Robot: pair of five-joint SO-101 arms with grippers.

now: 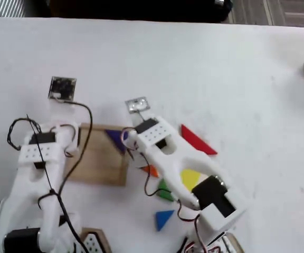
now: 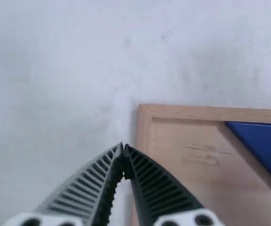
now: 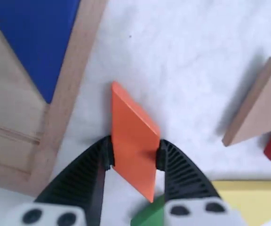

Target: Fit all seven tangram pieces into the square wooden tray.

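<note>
The right gripper (image 3: pixel 133 153) has its two fingers pressed against the long sides of the orange parallelogram (image 3: pixel 131 125). The piece sits just outside the wooden tray (image 3: pixel 74 89), near its rim but apart from it. Its long axis runs straight out from the jaws, roughly along that rim, with one sharp corner pointing away from the gripper. A blue triangle (image 3: pixel 34 37) lies inside the tray. The left gripper (image 2: pixel 123 150) has its tips closed together on nothing, over the white table (image 2: pixel 55 70) just beside the tray's corner.
</note>
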